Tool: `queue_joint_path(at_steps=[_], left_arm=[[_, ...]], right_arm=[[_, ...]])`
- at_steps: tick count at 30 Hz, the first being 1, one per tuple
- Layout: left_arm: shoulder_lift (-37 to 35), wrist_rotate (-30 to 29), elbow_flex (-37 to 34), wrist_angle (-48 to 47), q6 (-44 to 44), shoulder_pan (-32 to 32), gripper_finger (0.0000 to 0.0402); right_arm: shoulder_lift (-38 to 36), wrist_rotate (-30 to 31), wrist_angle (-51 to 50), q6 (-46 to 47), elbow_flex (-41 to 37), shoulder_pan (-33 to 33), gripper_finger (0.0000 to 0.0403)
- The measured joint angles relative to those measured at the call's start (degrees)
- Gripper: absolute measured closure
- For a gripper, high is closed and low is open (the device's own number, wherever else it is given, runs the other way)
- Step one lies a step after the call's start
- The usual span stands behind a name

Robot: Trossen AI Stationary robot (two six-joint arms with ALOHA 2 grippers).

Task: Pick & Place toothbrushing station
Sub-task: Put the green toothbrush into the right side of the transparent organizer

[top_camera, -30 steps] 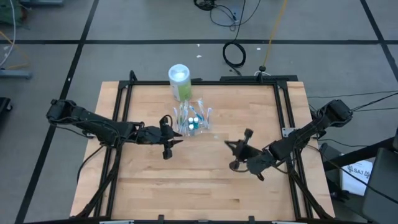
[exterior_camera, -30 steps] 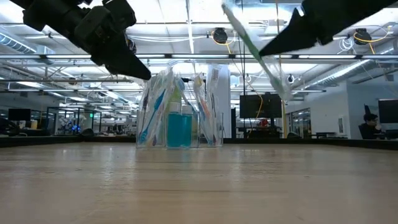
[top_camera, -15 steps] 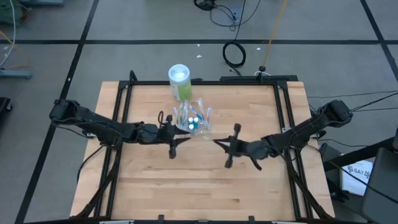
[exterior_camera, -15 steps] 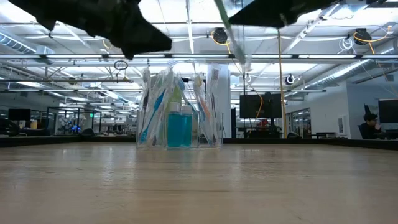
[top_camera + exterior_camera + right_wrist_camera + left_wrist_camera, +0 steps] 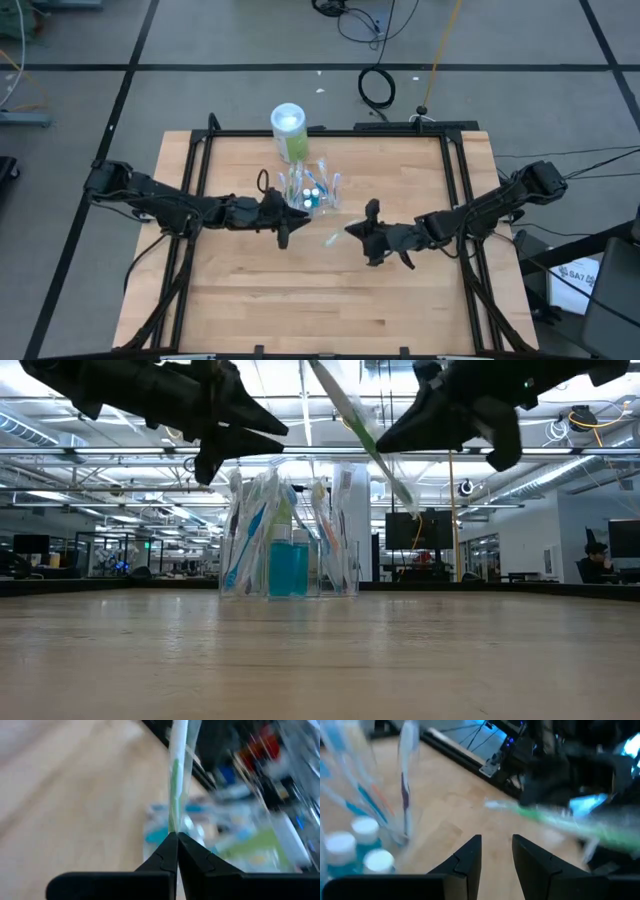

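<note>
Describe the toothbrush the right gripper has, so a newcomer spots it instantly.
Start at the clear container of brushes and teal tubes by the table's far edge. Just right of it, above the wood, the right gripper is shut on a green toothbrush. It alone hangs tilted in the air; the others stand in the container.

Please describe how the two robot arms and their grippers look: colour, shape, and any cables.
Both arms are black and slim, built of jointed segments. The left gripper and right gripper each end in two dark, tapering, pointed fingers. Thin black cables loop along the arms near the wrists. No markings can be made out.
</note>
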Motion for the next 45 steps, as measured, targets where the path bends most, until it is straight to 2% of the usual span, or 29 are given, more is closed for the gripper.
queue_joint_path(at_steps=[2, 6, 12, 15, 18, 23, 32, 39, 45], left_arm=[[0.2, 1.8, 0.0, 0.1, -5.6, 0.8, 0.0289], [2.3, 3.3, 0.0, 1.8, -9.8, 1.3, 0.0289], [9.5, 4.9, 0.5, 9.7, -17.4, 0.6, 0.0289], [13.1, 5.9, 2.5, 11.9, -17.2, 0.6, 0.0289], [16.6, 6.4, 5.2, 13.7, -14.6, 0.7, 0.0289], [18.9, 13.9, 9.3, 13.9, -7.0, 1.5, 0.0288], [18.9, 14.7, 10.2, 10.5, -3.0, 3.0, 0.0288], [18.9, 12.8, 10.2, 8.3, 18.1, 1.5, 0.0288], [18.9, 6.6, 10.1, 10.2, 27.0, -0.8, 0.0288]], right_arm=[[0.0, -4.6, 1.5, -2.7, 0.0, -0.1, 0.0403], [0.0, -11.6, 2.6, -2.6, 0.0, -1.3, 0.0403], [0.0, -12.1, 2.6, -5.2, 0.0, -2.6, 0.0403], [0.0, -12.1, 2.8, -5.3, 0.0, -2.7, 0.0403], [0.0, -12.1, 3.4, -5.2, 0.0, -2.7, 0.0403], [0.0, -12.1, 3.4, -4.9, 0.0, -2.3, 0.0403], [0.0, -12.1, 4.2, -8.7, 0.0, -1.4, 0.0403], [0.0, -12.0, 6.5, 7.2, 0.0, -1.6, 0.0403], [0.0, -12.0, 10.2, 14.4, 0.0, -1.8, 0.0403]])
